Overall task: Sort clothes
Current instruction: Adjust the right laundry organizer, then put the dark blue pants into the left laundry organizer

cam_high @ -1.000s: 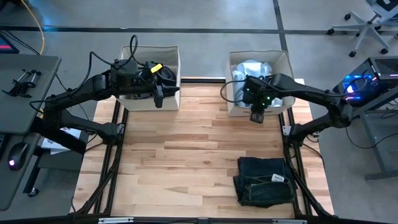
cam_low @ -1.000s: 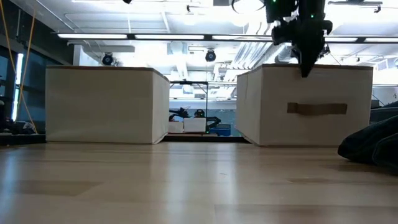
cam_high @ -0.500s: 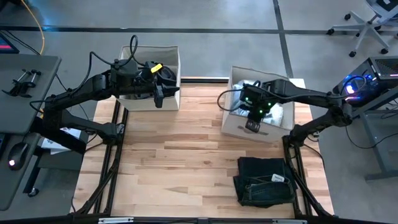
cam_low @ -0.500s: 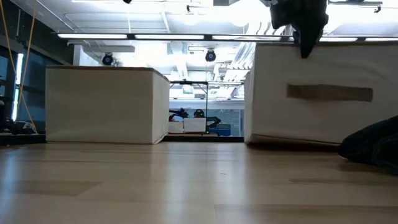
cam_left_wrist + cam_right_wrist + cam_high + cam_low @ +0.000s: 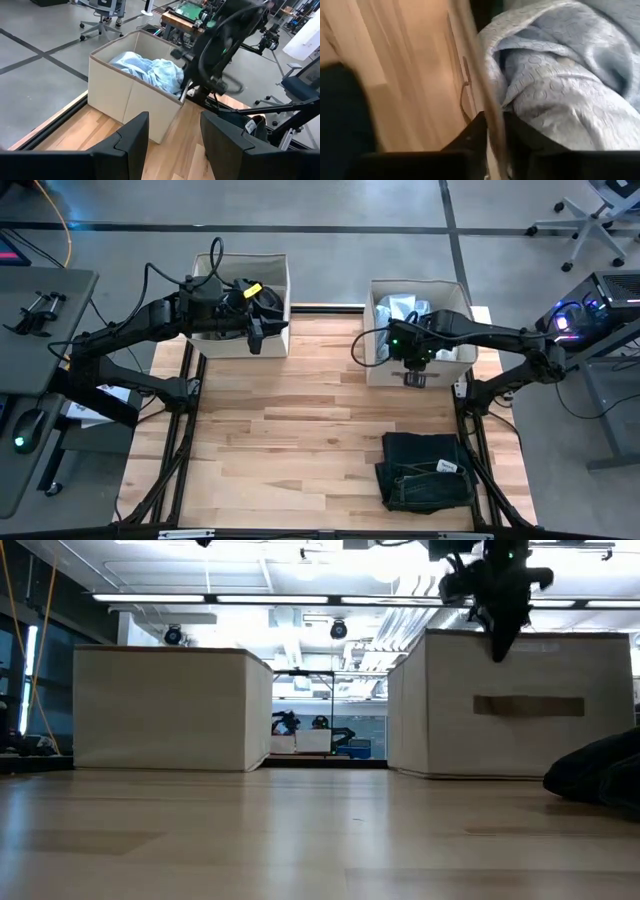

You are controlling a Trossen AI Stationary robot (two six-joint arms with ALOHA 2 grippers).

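Right claw pinches the right bin's near wall, repositioning it; next, release, fetch the denim garment.

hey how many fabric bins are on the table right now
2. The left bin stands at the table's far left, under the left hand. The right bin stands at the far right, its front wall pinched by the right hand.

Overhead, table-level and two wrist views, all sharing the right bin.
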